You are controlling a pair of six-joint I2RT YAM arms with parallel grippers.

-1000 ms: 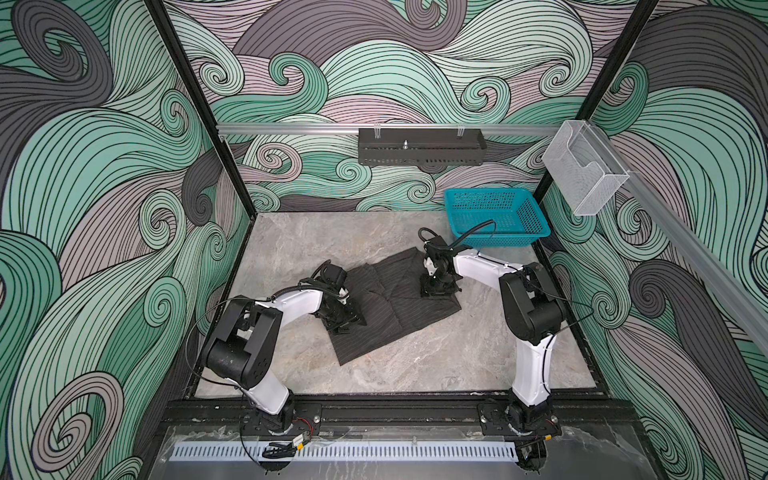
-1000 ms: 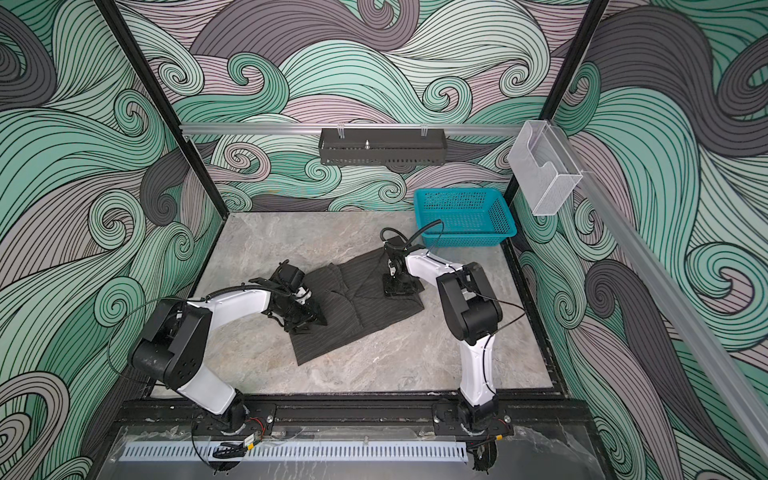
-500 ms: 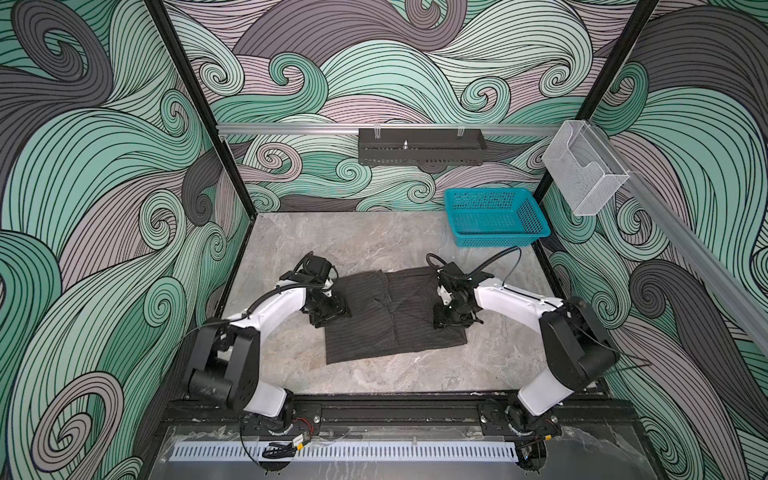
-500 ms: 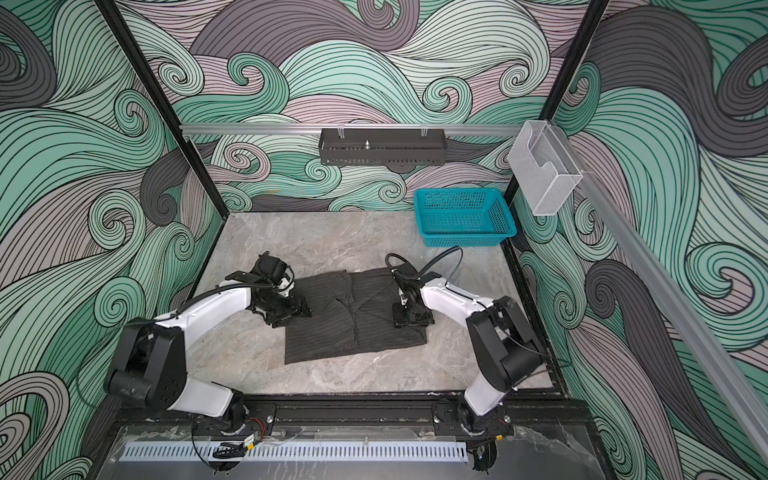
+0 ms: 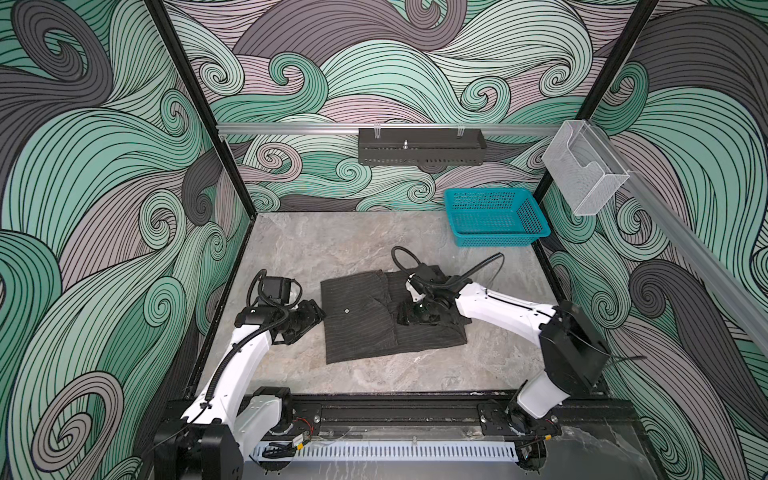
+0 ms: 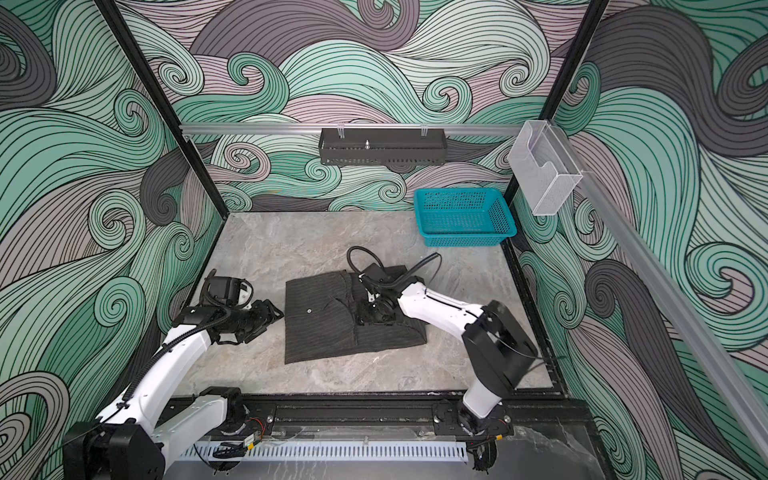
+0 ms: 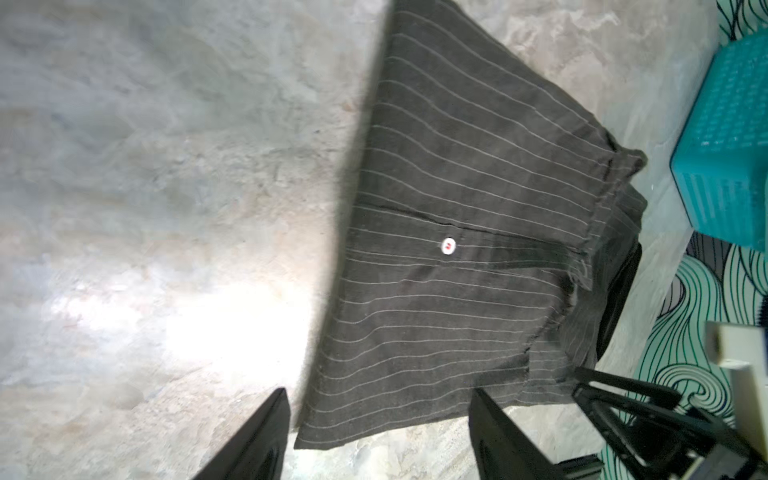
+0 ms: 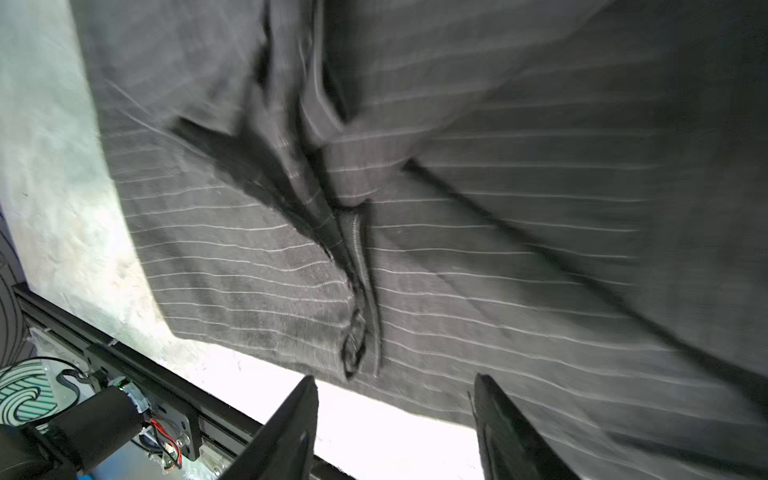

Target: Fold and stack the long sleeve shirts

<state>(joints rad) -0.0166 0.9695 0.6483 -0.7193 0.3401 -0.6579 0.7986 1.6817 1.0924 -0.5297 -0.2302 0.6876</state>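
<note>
Apparently a fold is finishing: the dark charcoal pinstriped button-up cloth shirt (image 5: 365, 328) is lying folded mid-way across the grey marbled tabletop (image 5: 332, 245). The left gripper (image 5: 318, 318) is hovering just left of it and the right gripper (image 5: 405, 320) over its rumpled right half, both with jaws parted and holding nothing. That right half is probably needing smoothing next.

Swirling wave walls (image 5: 374, 62) in teal, mauve and grey close in a grey marbled tabletop (image 5: 332, 249). Black posts (image 5: 199, 108) stand at the corners. An aluminium rail (image 5: 291, 129) carries a black perforated tray (image 5: 422, 146). A clear plastic holder (image 5: 582, 178) hangs to the right, and white glare (image 7: 208, 324) lies on the marble.
</note>
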